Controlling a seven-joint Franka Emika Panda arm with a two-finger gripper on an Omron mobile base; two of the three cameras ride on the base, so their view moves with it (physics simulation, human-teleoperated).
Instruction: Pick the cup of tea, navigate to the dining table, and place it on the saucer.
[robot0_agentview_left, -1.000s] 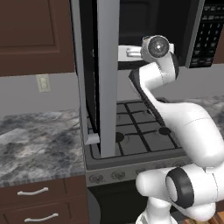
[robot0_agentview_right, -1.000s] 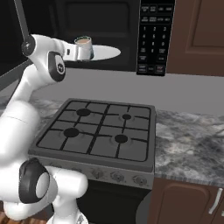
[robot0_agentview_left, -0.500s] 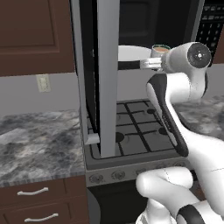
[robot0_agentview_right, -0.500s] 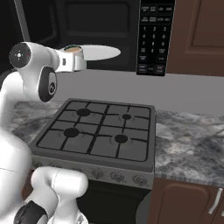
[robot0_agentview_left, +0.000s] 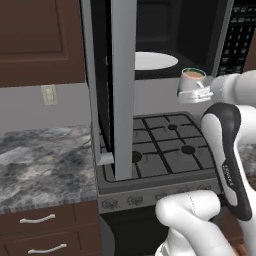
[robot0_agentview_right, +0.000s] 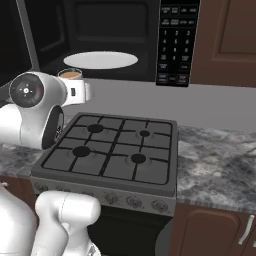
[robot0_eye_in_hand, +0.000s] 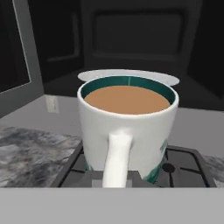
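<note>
The cup of tea (robot0_agentview_left: 192, 81) (robot0_agentview_right: 71, 79) is white, with a dark green rim inside and light brown liquid. It hangs upright in the air in front of the open microwave, above the front of the stove. My gripper (robot0_agentview_left: 196, 95) (robot0_agentview_right: 80, 93) is shut on its handle. The hand view has the cup of tea (robot0_eye_in_hand: 127, 127) close up, its handle pointing at the camera and my fingertips hidden behind it. The dining table and the saucer are out of view.
The microwave door (robot0_agentview_left: 122, 90) stands swung open to the left of the cup. Inside lies a white round plate (robot0_agentview_left: 155, 61) (robot0_agentview_right: 100, 60). Below is a black stove (robot0_agentview_right: 115, 150) with several burners, and marbled counter (robot0_agentview_right: 220, 160) (robot0_agentview_left: 45, 160) on both sides.
The arm has drawn back out of the microwave with the cup, which now hangs lower and nearer the robot, off the white plate.
</note>
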